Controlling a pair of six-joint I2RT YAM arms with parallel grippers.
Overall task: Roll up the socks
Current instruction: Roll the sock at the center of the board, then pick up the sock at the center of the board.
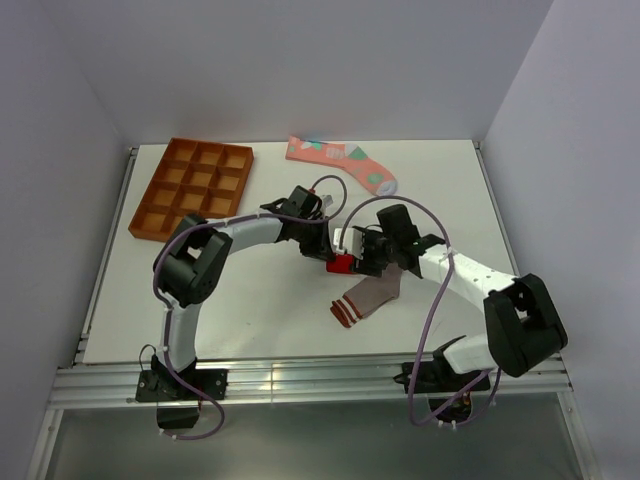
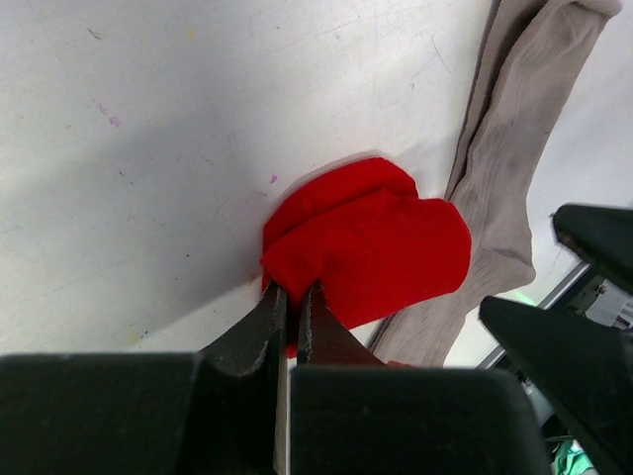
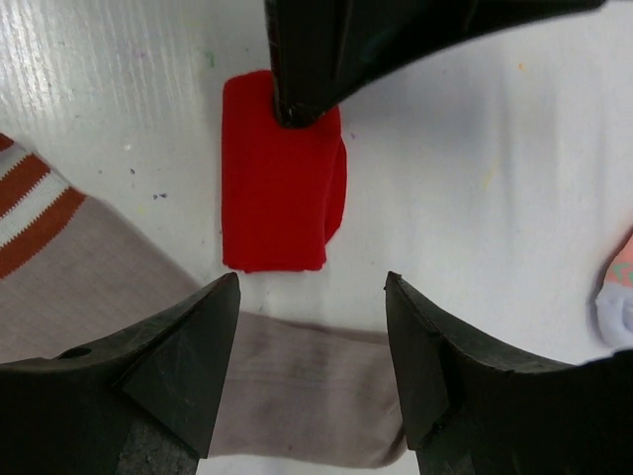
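The red sock (image 1: 341, 264) lies folded into a small block mid-table; it shows in the left wrist view (image 2: 371, 247) and the right wrist view (image 3: 280, 178). My left gripper (image 2: 292, 295) is shut on its edge. My right gripper (image 3: 312, 297) is open, just above the table beside the red sock and over the grey-brown sock (image 3: 297, 386). That sock (image 1: 368, 297) lies flat with its maroon-and-white striped cuff toward the front. The salmon-pink sock (image 1: 340, 162) with teal and white patches lies flat at the back.
An orange tray (image 1: 193, 188) with square compartments stands at the back left. White walls close the table at the back and sides. The metal rail runs along the front edge.
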